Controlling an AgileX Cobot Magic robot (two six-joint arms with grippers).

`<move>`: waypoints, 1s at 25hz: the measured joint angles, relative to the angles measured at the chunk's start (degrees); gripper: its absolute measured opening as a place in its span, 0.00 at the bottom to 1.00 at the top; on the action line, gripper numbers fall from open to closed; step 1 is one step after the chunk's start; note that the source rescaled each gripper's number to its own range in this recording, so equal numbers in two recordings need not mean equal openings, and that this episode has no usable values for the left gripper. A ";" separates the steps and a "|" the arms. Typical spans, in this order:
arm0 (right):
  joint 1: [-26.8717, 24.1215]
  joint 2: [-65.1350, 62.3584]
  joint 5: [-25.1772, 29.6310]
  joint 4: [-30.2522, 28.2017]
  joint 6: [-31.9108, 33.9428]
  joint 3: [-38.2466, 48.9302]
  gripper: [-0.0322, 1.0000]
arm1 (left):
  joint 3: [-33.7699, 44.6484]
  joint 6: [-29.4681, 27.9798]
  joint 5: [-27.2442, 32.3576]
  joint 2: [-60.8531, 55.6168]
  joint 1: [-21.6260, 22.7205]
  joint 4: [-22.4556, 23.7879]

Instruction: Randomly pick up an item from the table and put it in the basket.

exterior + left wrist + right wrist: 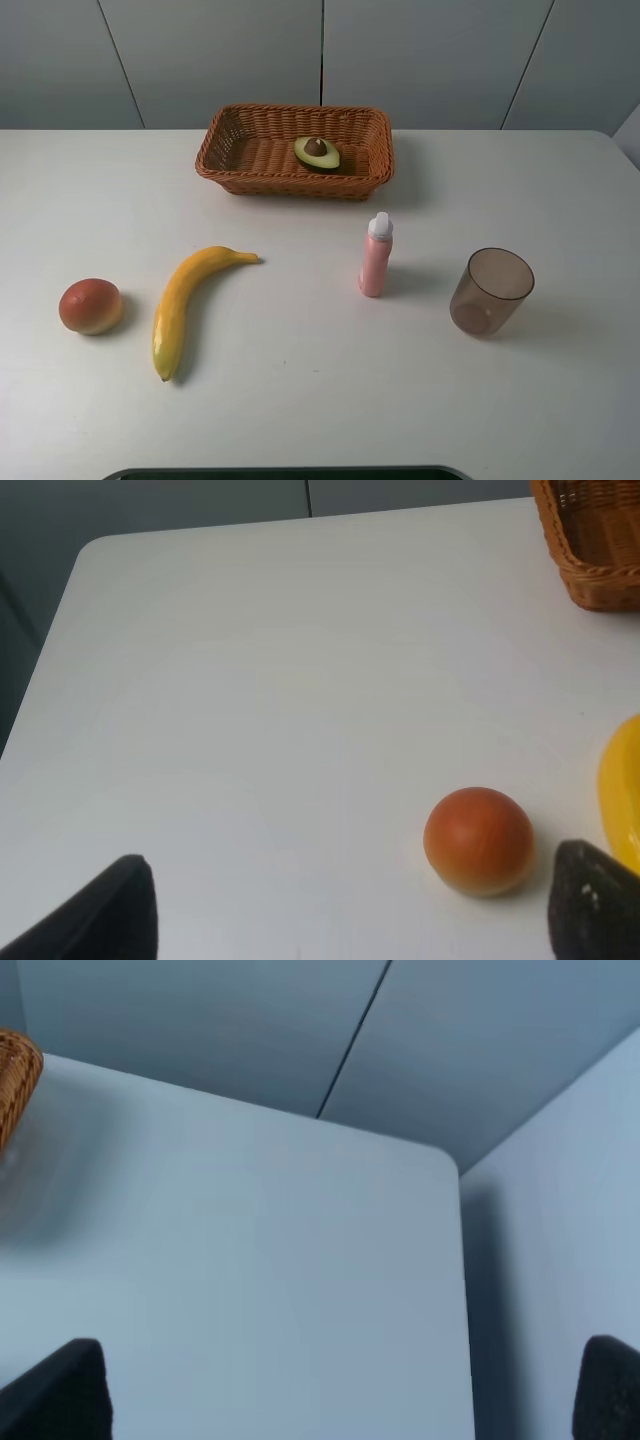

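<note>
Exterior high view shows the halved avocado [317, 152] lying cut face up inside the wicker basket [225, 160], right of the basket's middle, at the far side of the white table [300, 400]. Nearer the camera, four other things stand or lie on the tabletop, well apart from the basket: a round red-orange fruit [91, 306] at the left, a long yellow banana [180, 300] just beside it, an upright pink bottle with a white cap [376, 255] near the middle, and a translucent brown cup [491, 291] at the right. Neither arm appears in this view. From the left wrist camera, the left gripper [350, 905] is spread wide with nothing between its dark fingertips [595, 905]; the red-orange fruit [478, 840] sits on the table between them, with the banana's edge [622, 795] and a basket corner [590, 540] at the frame's side. From the right wrist camera, the right gripper [345, 1390] is likewise wide apart and empty, over bare table near a rounded corner, with only a sliver of basket [15, 1080] showing.
</note>
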 joint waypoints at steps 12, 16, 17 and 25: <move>-0.09 -32.42 -0.85 3.40 4.20 28.32 0.99 | 0.00 0.00 0.00 0.00 0.00 0.00; -0.09 -38.91 -0.47 2.41 6.09 32.96 1.00 | 0.00 0.00 0.00 0.00 0.00 0.00; -0.09 -39.99 -0.46 1.59 6.76 33.54 1.00 | 0.00 0.00 0.00 0.00 0.00 0.00; -0.09 -42.34 0.03 -6.26 10.77 33.91 1.00 | 0.00 -0.12 0.00 0.00 0.00 0.00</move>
